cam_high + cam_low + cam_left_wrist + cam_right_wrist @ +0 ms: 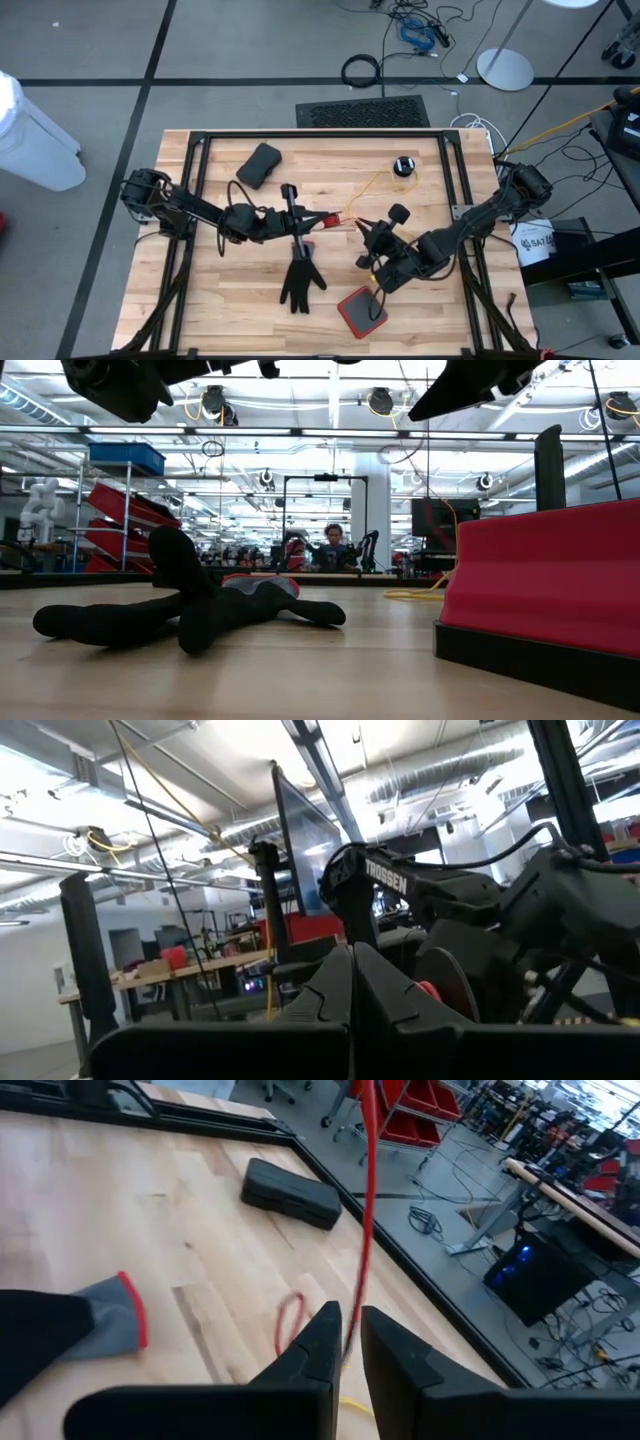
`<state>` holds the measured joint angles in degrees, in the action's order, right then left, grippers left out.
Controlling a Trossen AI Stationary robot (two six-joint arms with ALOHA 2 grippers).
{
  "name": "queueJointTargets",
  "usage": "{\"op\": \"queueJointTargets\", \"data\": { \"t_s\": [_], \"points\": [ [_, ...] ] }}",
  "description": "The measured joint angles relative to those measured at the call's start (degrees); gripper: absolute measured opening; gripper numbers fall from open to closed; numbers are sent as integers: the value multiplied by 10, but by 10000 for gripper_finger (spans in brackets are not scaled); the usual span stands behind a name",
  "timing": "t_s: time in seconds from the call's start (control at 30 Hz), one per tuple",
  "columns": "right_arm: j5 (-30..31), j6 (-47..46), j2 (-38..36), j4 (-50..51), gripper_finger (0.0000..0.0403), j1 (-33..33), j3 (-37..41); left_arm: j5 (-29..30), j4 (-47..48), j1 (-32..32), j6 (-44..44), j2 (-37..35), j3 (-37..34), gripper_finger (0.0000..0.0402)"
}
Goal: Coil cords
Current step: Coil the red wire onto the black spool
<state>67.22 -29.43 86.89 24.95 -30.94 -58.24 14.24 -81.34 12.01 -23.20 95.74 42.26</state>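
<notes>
Fingers of my left gripper [352,982] are pressed together with no gap, seen in the left wrist view; this camera looks level across the room toward the right arm [440,890], which carries white lettering.

High view: left gripper [318,221] sits mid-table beside a small red end piece [331,219]. A yellow cord [372,188] runs from there up to a black puck [403,165] near the table's far edge. Right gripper [366,232] is close by, just right of the red piece. A black glove [300,277] lies below the left gripper, a red block [361,310] near the front edge, a black case [259,165] toward the far left.

Low view: glove [190,605] lies flat on the wood, red block [545,585] at right; a loop of yellow cord [415,594] rests on the table behind.

Right wrist view: right fingers [317,1348] stand nearly together, clamped on a thin red cord [366,1200] that rises taut between them. A small red loop [288,1320] lies on the table just beyond, and the glove's grey, red-edged cuff [115,1318] and the case [291,1193] show farther off.
</notes>
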Motion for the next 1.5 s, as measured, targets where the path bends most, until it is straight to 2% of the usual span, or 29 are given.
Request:
{"op": "queueJointTargets", "data": {
  "t_s": [0.37,0.53,0.7,0.87,0.97,1.27,1.5],
  "points": [
    [1,-36,0,-12,29,-10,24,1,8,0,2,0,0,0],
    [1,-15,0,-102,31,-10,61,1,8,0,3,0,0,0],
    [-9,35,1,-208,53,-6,98,1,8,0,4,0,0,0],
    [-19,35,1,-248,79,4,113,1,9,0,4,0,0,0],
    [-47,49,0,-274,86,10,121,1,9,0,4,0,0,0],
    [-65,84,18,-337,77,29,128,0,9,0,5,0,0,0],
    [-61,92,22,-345,62,42,128,0,9,0,5,0,0,0]
  ]
}}
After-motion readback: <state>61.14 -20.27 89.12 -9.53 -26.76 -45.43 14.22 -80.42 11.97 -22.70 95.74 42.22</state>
